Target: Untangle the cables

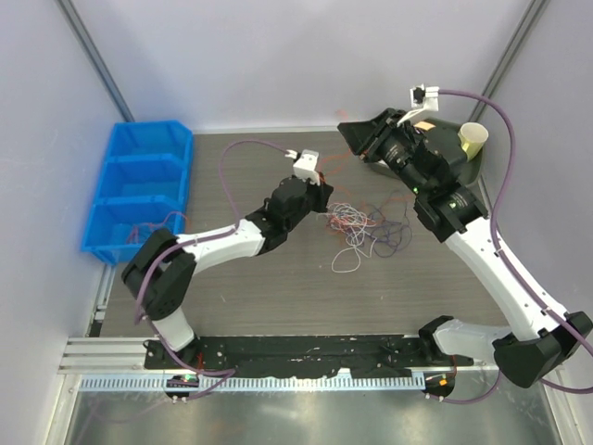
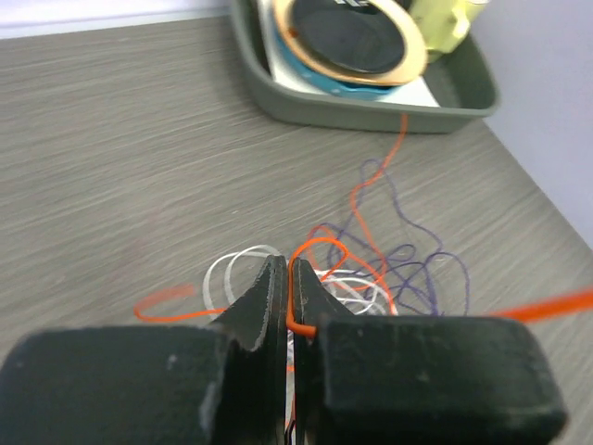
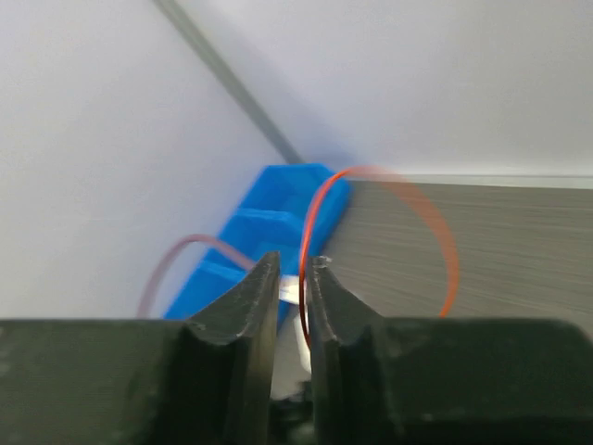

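Observation:
The cables [image 1: 366,227] lie as a loose tangle of orange, white and purple threads mid-table, also in the left wrist view [image 2: 389,278]. My left gripper [image 1: 324,199] sits at the tangle's left edge. Its jaws [image 2: 287,264] are shut on an orange cable [image 2: 320,246] that loops out from between the tips. My right gripper [image 1: 346,132] is raised at the back of the table, pointing left. Its jaws [image 3: 295,260] stand a narrow gap apart. An orange cable [image 3: 315,204] runs up through that gap against the right finger, then arches over to the right.
A grey-green tray [image 2: 371,116] holding tape rolls [image 2: 352,37] and a yellow cup [image 1: 473,139] stands at the back right, under my right arm. Blue stacked bins [image 1: 139,190] stand at the left edge, and also show in the right wrist view [image 3: 269,222]. Walls enclose the table.

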Controlling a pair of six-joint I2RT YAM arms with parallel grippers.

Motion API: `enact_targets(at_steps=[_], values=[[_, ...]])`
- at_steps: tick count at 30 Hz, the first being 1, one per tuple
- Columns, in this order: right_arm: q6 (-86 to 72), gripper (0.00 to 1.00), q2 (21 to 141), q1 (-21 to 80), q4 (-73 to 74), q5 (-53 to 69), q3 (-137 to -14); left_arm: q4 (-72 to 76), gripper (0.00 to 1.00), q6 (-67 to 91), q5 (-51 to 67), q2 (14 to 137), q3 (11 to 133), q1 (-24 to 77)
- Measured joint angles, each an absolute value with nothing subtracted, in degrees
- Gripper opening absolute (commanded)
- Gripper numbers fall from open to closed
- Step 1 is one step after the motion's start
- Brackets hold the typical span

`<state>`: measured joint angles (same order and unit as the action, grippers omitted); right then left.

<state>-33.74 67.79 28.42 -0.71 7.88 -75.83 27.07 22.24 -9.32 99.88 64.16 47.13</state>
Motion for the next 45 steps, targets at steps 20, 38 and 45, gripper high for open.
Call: enact_targets(at_steps=[20, 38, 45], values=[[-4.7, 0.83, 68.2, 27.7, 10.6, 13.0, -48.2, -3.9, 0.00, 25.6, -28.1, 81.9, 67.7, 44.4], [-13.5, 0.83, 96.5, 50.3, -25.0, -2.1, -42.6, -18.2, 0.00, 37.3, -31.5, 80.4, 70.9, 44.4], [-15.7, 0.44, 106.5, 53.4, -30.9, -17.2, -47.0, -19.2, 0.00, 38.9, -31.2, 80.4, 70.9, 43.3]])
